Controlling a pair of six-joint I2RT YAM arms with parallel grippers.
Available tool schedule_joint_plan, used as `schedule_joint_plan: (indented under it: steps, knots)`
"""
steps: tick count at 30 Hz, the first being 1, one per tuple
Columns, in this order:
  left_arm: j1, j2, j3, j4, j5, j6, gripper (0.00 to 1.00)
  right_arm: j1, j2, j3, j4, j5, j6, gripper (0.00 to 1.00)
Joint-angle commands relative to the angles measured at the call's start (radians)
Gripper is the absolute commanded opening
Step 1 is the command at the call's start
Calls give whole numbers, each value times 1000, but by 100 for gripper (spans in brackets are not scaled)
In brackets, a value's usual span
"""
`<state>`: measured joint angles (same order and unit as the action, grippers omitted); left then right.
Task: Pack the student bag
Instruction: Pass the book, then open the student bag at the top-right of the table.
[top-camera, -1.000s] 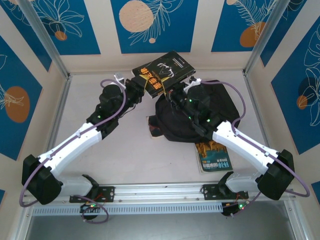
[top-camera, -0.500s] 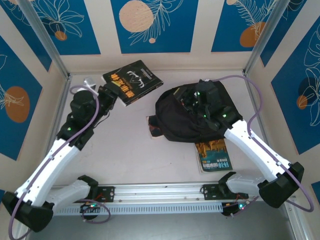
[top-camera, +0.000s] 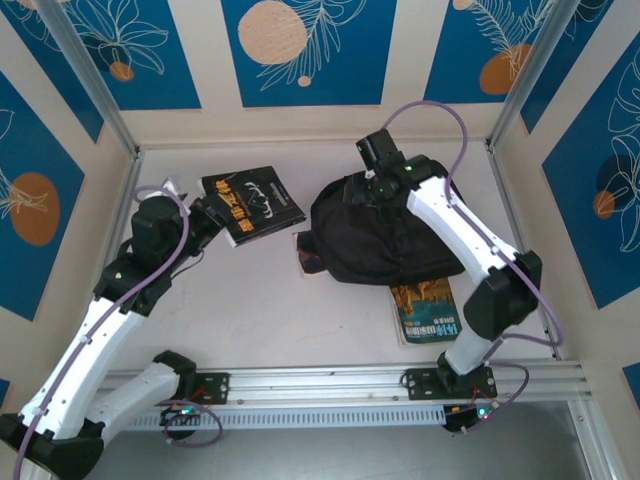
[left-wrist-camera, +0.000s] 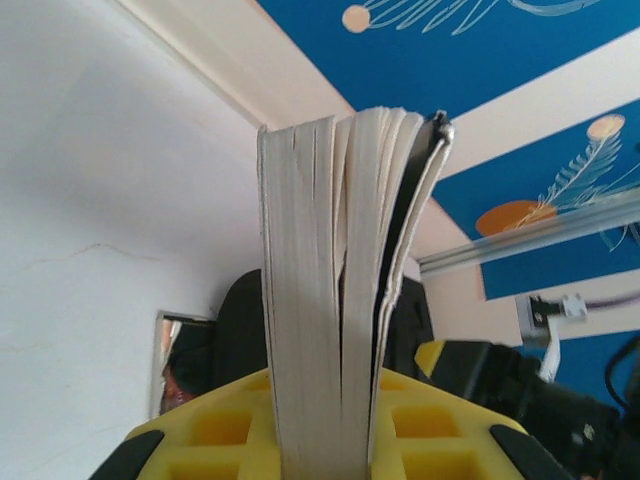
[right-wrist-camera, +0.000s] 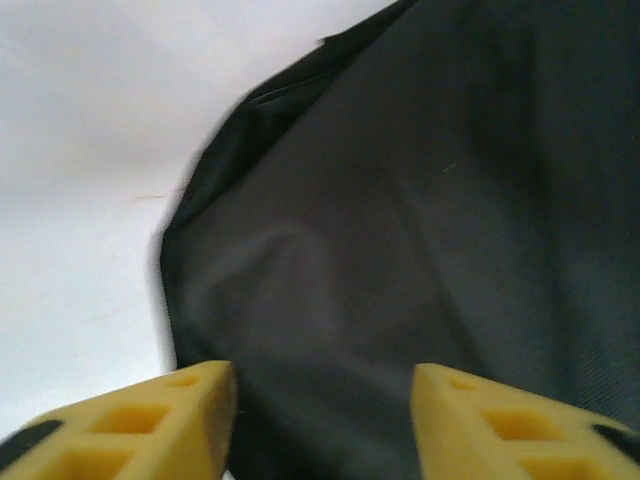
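Student bag (top-camera: 390, 245) lies slumped right of centre on the table (top-camera: 250, 300).
Its soft black fabric will likely sag and shift, so a seam or zipper edge looks the best hold. Right gripper (right-wrist-camera: 325, 400) hovers over it, fingers apart and empty; left gripper (left-wrist-camera: 320, 445) is clamped on a black book (top-camera: 252, 203) beside it.
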<state>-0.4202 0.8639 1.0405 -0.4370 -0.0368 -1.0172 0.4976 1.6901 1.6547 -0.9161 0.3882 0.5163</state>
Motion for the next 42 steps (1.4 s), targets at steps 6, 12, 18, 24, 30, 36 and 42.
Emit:
schedule_joint_plan:
  steps: [6,12,18,24,30,36,42]
  knots:
    - [17,20,69,37,77,70,0,-91,172,66,-67,210,-136,57]
    - [20,37,99,19,104,105,0,-106,255,89,-46,171,-187,37]
    - [24,58,115,-22,116,123,0,-123,139,21,42,164,-185,0]
    - [25,123,125,-15,167,123,0,-230,-80,-115,239,-249,-110,0]
    - [24,171,127,13,183,149,0,-378,-142,-193,323,-647,43,0]
    - [24,214,99,122,231,113,0,-438,-192,-292,398,-801,80,0]
    - [11,299,79,239,276,57,0,-454,-217,-336,416,-818,101,0]
